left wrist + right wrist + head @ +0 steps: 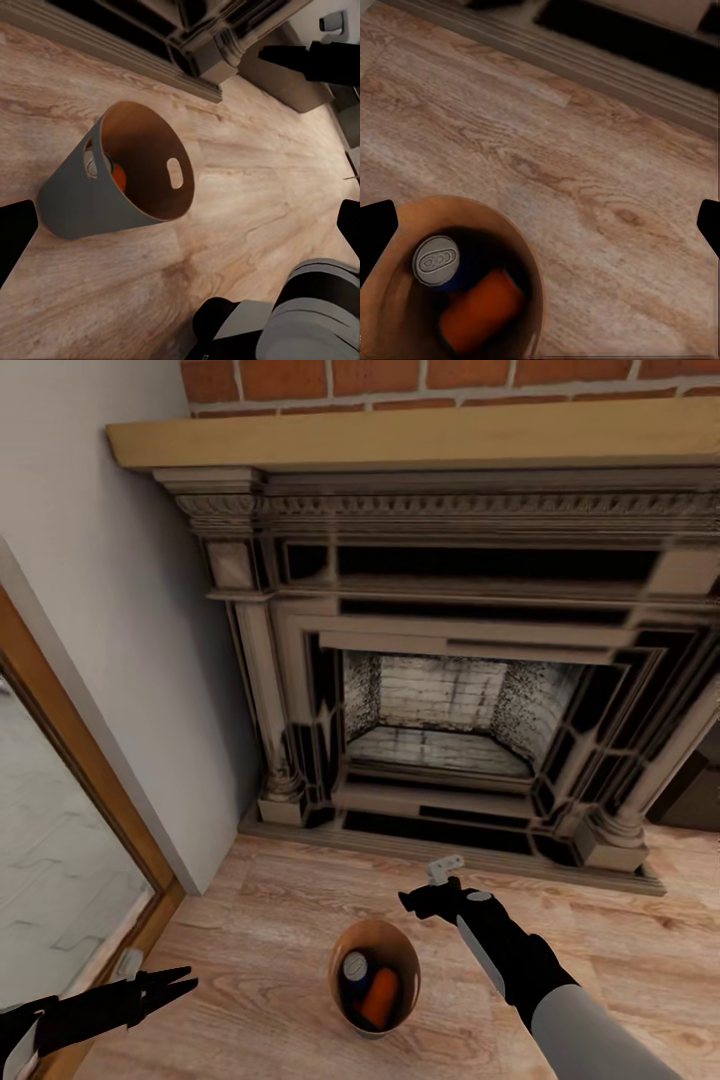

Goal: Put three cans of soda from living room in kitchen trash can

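Nearest, the left gripper (pixel 165 988) is being held low over the wood floor (pixel 270 900) with its two dark fingers spread apart and nothing between them. Just beyond it, the trash can (pixel 402 952) is standing upright on the floor in front of the fireplace (pixel 450 660), and two soda cans are being counted inside it: one dark blue can (pixel 438 264) standing on end, silvery top up, and one orange can (pixel 480 311) lying tilted against it. A third can cannot be made out. The bin is judged light and stiff, likely to tip if nudged, and is best taken at its rim or by the slot handle (pixel 175 172) cut in its wall; the cans are judged smooth, light and slippery. Farther on, the right gripper (pixel 425 900) is hovering past the bin's rim, its fingers parted and holding nothing.
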Available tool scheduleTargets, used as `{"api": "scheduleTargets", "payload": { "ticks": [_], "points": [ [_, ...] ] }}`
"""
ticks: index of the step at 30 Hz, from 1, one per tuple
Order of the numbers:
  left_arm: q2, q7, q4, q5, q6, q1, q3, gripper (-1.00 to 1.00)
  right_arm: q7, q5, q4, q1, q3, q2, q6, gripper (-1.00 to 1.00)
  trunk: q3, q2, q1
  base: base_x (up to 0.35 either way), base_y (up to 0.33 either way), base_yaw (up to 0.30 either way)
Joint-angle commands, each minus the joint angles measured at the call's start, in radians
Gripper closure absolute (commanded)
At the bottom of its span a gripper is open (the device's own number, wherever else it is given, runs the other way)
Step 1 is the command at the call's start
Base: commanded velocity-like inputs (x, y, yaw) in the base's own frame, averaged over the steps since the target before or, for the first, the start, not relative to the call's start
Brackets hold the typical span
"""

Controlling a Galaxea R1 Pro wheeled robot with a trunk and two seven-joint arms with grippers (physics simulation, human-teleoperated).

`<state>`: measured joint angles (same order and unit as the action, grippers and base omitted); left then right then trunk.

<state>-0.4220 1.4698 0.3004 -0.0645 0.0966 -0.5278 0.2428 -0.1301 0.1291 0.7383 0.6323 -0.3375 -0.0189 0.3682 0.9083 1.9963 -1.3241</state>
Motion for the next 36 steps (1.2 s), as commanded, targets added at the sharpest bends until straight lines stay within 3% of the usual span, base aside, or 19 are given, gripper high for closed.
{"api": "scheduleTargets", "payload": {
  "ticks": [1,17,36],
  "points": [
    [0.000,0.000,0.000,0.000,0.000,0.000,0.000,-1.00,0.000,0.001,-0.008,-0.001,0.000,-0.001,0.000,-1.00,-0.005,-0.007,0.004,0.000,0.000,-0.054],
    [0.000,0.000,0.000,0.000,0.000,0.000,0.000,-1.00,0.000,0.001,-0.020,-0.008,0.000,-0.003,0.000,-1.00,-0.081,-0.119,0.065,0.000,0.000,-0.064],
    [0.000,0.001,0.000,0.000,0.000,0.000,-0.002,-1.00,0.000,0.000,-0.020,-0.008,0.000,-0.003,0.000,-1.00,-0.154,-0.252,0.138,0.000,0.000,-0.005]
  ]
}}
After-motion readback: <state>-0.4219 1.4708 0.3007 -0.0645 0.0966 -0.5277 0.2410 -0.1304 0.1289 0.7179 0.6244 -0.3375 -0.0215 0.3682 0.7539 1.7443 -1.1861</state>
